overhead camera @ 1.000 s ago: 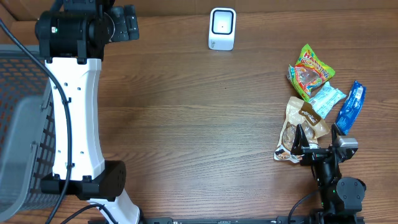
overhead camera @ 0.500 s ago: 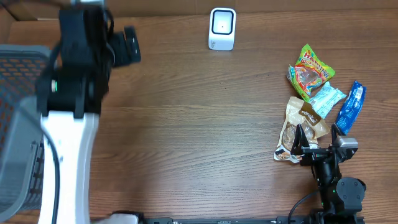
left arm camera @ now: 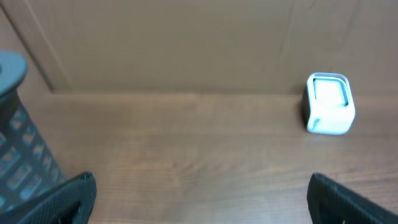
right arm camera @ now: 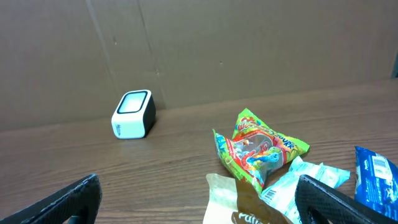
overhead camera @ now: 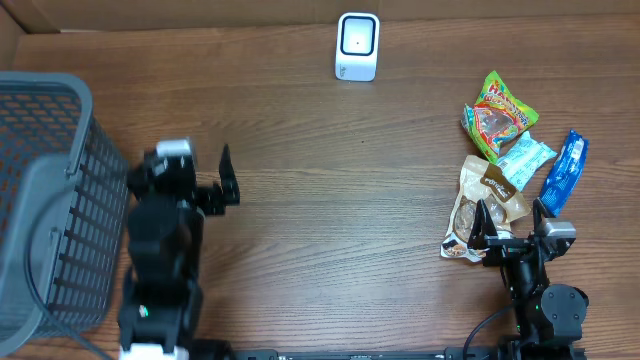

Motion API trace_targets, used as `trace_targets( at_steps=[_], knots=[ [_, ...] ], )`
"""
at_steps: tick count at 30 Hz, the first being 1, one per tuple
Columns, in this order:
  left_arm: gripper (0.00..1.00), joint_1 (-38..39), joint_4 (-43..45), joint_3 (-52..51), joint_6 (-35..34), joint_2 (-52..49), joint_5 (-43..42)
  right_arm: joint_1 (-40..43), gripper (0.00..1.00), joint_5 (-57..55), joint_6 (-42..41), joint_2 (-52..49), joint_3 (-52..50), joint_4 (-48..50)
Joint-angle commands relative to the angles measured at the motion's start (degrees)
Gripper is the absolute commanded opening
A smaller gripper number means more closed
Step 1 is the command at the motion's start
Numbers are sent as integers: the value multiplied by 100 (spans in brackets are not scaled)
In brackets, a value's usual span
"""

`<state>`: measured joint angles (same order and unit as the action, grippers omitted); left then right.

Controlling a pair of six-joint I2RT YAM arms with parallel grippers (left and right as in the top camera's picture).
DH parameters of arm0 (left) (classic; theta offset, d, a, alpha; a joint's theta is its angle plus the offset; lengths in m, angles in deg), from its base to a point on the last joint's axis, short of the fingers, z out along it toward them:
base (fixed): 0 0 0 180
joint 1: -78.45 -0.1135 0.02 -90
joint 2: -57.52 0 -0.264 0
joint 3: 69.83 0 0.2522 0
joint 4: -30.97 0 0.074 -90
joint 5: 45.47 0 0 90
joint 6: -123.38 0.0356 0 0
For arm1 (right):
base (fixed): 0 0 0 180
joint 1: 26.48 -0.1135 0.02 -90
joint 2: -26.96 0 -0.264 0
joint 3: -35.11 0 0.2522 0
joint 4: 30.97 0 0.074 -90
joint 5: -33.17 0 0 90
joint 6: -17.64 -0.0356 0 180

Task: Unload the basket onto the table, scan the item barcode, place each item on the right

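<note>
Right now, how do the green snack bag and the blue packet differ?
The green snack bag is broad and crumpled, with bright red and yellow print. The blue packet is narrow and long, in blue and white. The green snack bag lies nearer the scanner, while the blue packet sits at the pile's outer right edge. Both lie on the table, ungripped.

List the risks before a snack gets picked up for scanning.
The green bag, light-blue packet and brown packet overlap in one heap, so the open right claw may drag two at once. No barcode shows on the green bag or brown packet, so one may reach the scanner facing wrongly.
</note>
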<state>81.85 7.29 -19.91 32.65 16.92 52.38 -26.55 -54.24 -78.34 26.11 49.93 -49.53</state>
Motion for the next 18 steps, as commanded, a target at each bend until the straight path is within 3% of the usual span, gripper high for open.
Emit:
trace_targets(
  at_steps=[1,8,18],
  knots=[
    [100,-48,647,-1080,402,949,-356,15,100,7,2,57,-59,15],
    [100,-50,1364,-2577,433,2409,-361,15,100,7,2,57,-59,15],
    [100,-50,1600,-3445,671,3482,-345,15,100,7,2,57,-59,15]
  ],
)
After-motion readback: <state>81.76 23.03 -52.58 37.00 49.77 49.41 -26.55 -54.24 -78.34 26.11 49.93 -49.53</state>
